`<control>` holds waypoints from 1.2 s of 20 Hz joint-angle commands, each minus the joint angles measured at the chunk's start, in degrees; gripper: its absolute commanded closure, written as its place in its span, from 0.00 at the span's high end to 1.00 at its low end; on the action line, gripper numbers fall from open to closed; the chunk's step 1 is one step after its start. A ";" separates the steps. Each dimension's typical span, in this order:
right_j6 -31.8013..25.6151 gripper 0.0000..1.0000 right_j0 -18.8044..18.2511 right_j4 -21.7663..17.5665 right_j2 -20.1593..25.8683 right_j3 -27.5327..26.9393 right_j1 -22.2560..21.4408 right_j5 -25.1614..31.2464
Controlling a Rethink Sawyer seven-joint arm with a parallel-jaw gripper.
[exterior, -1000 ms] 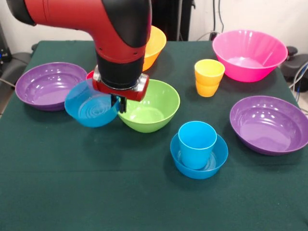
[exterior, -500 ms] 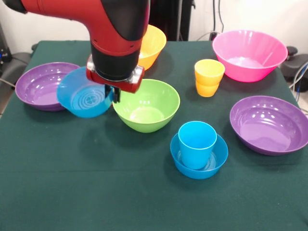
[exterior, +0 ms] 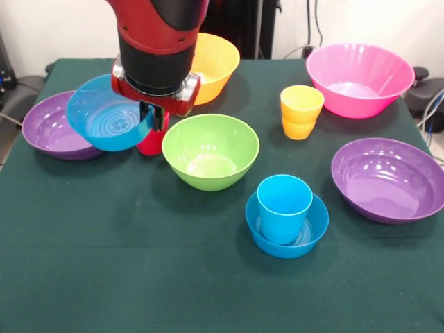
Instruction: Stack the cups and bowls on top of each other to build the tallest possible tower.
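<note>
Green-clothed table [exterior: 104,277]: gripper [exterior: 152,114] pinches a tilted blue bowl [exterior: 107,123] aloft; a blue cup [exterior: 283,207] sits nested, other bowls unstacked.

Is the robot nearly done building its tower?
Not nearly. Done: the blue cup stands in a small blue bowl. In hand: the gripper carries another blue bowl, tilted, off the table. Left: green bowl, purple, pink and orange bowls and the red cup sit apart.
</note>
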 commanded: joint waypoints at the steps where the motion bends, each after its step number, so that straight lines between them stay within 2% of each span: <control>1: -3.97 0.00 3.70 -2.41 2.20 -6.82 3.50 5.18; 4: -1.83 0.00 4.65 -2.16 2.02 -9.06 5.38 4.88; 5: -1.83 0.00 5.18 -2.44 2.41 -13.10 7.68 6.57; 8: -0.41 0.00 6.38 -2.45 2.08 -17.09 9.75 8.15; 14: 3.82 0.00 8.54 -1.27 1.04 -20.82 11.87 7.80; 20: 8.58 0.00 10.45 0.75 -0.24 -22.37 12.71 8.99; 24: 11.39 0.00 11.94 2.31 -1.84 -20.23 11.81 8.71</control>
